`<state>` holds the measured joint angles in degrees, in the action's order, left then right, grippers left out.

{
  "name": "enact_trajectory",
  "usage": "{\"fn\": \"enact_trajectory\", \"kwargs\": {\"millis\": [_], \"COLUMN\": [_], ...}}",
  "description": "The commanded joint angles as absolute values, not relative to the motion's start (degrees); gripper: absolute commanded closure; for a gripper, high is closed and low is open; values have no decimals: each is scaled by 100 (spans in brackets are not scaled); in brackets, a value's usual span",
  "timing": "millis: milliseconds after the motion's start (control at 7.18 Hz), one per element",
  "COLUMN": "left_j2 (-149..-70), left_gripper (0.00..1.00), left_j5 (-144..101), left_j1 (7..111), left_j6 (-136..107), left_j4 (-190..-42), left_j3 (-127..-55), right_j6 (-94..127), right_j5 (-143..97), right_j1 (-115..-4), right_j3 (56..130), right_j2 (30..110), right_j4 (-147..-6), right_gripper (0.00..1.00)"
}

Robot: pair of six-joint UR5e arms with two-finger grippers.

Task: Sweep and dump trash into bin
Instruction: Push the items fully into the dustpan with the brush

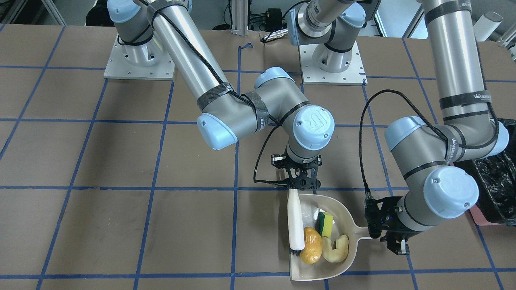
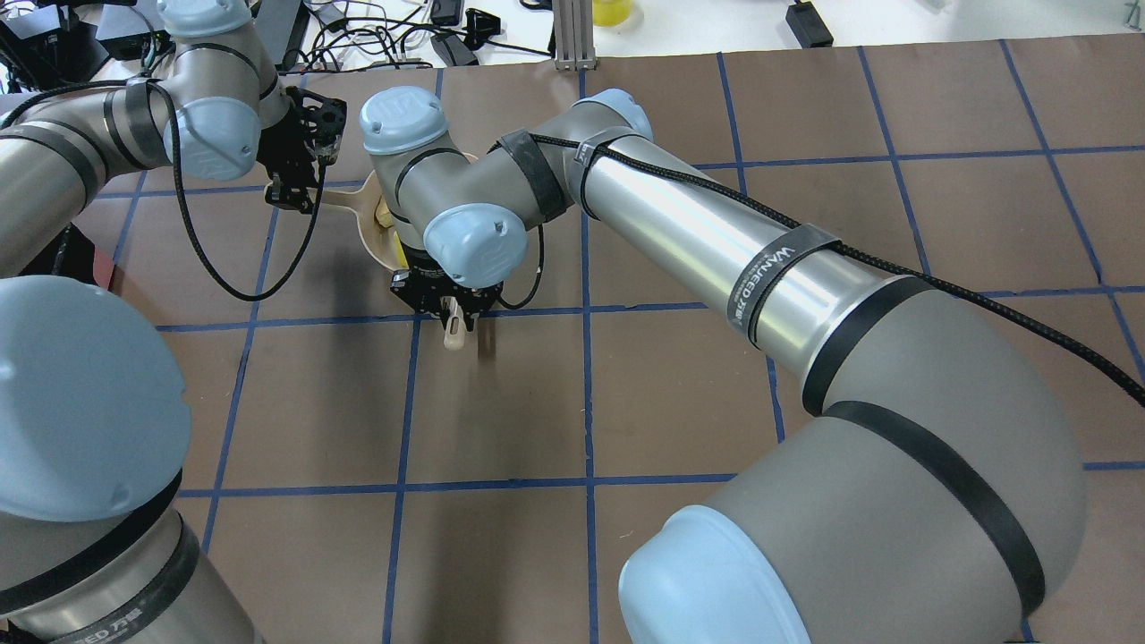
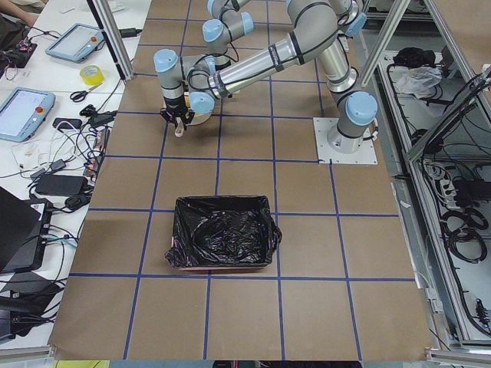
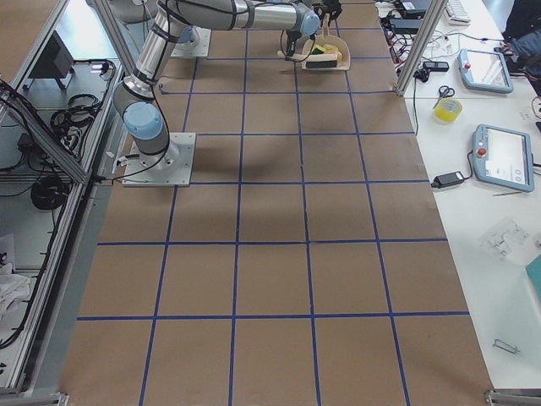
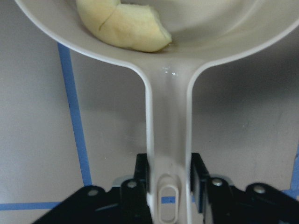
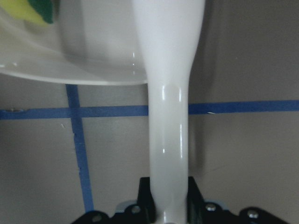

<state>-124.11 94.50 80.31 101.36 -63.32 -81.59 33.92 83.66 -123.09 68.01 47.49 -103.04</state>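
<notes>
- Since potato (image 1: pixel 311 250), sponge (image 1: pixel 325 224) and slice (image 1: pixel 338 249) all lie inside the pan (image 1: pixel 351 219) in the front view, sweeping is judged done and dumping not yet begun.
- Left gripper (image 1: pixel 375 233) is closed on the pan handle. Right gripper (image 1: pixel 299 185) is closed on the brush (image 1: pixel 295 225), which lies along the pan's mouth, just beside the potato.
- Bin (image 1: pixel 489 189) stands on the handle side of the pan, beyond the left gripper, and the handle's long axis points roughly toward it. Left arm is the nearer to the bin.
- Overhead: right wrist covers most of the pan, and the trash hardly shows.
- Left side view: bin is well apart from both grippers and lined with a black bag. No trash shows in it.
- Right side view: pan shows far off with yellow contents. Bin is out of frame.
- Left wrist: fingers (image 5: pixel 139 175) press both sides of the pan handle. Slice rests by the pan's back wall, near the handle root.
- Right wrist: fingers pinch the brush handle narrowly. Sponge shows inside the pan rim.
- Judgement: pan must travel handle-first toward the bin and stay level until over it.
</notes>
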Motion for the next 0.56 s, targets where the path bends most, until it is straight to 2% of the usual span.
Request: {"fn": "enact_trajectory", "kwargs": {"millis": [0, 418], "left_j2": [-12410, -12410], "left_gripper": [100, 100], "left_j5": [9325, 9237], "left_j1": [7998, 7998], "left_j6": [10151, 10169], "left_j4": [-6328, -6328], "left_j3": [-8183, -8183], "right_j6": [3314, 3217], "right_j5": [8665, 8965], "right_j1": [-12287, -12147], "right_j3": [6812, 6820], "right_j2": [4807, 4878], "right_j4": [-10073, -9809], "right_gripper": [100, 100]}}
